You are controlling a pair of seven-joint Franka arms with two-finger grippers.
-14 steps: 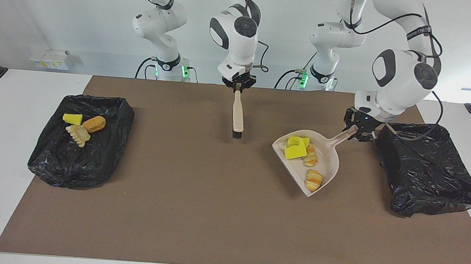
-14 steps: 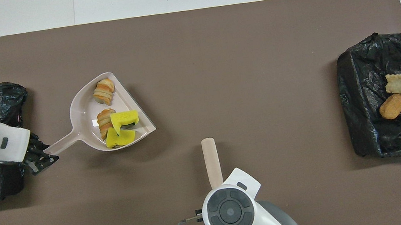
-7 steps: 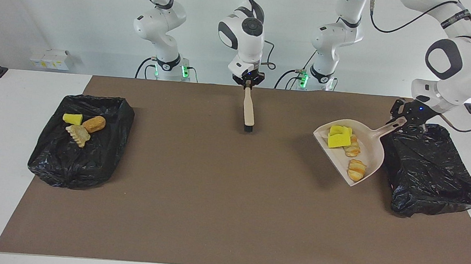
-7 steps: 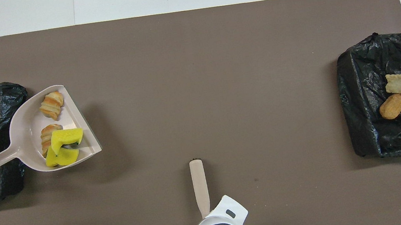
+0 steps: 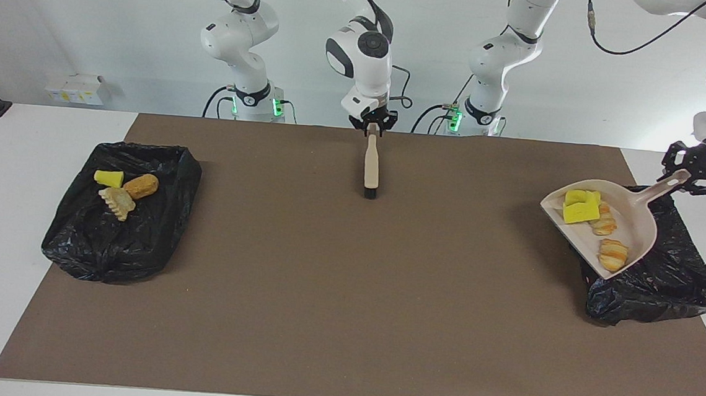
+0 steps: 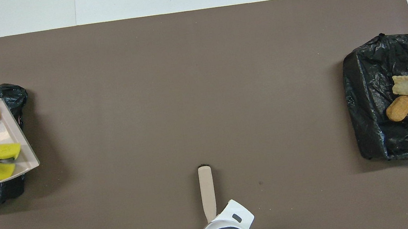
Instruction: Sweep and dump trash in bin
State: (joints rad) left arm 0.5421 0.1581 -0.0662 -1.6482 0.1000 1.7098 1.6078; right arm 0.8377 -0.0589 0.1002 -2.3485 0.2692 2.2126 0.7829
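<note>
Dustpan (image 5: 627,226), smooth beige plastic, clamped at its handle by your left gripper (image 5: 696,175), hangs over the crinkled black bin (image 5: 670,282); right gripper (image 5: 372,126) state unclear.

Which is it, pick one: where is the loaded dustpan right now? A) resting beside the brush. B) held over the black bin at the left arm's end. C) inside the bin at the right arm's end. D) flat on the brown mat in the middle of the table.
B: the left gripper holds the dustpan by its handle over the black bin, scraps inside the pan.
</note>
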